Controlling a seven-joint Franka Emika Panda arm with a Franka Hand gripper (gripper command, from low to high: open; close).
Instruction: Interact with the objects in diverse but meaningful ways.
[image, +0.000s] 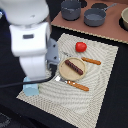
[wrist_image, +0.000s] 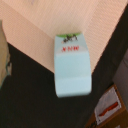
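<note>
Resting on mat (image: 100, 70): carton (wrist_image: 73, 67), plate, tomato (image: 80, 47)

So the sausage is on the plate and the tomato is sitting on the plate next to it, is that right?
Not quite. The sausage does lie on the plate, but the tomato sits off it, on the striped mat beyond the plate, toward the pots. The exterior view shows this.

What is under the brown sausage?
The sausage lies on a round tan plate, which sits on the striped placemat. The plate hides the mat beneath it.
</note>
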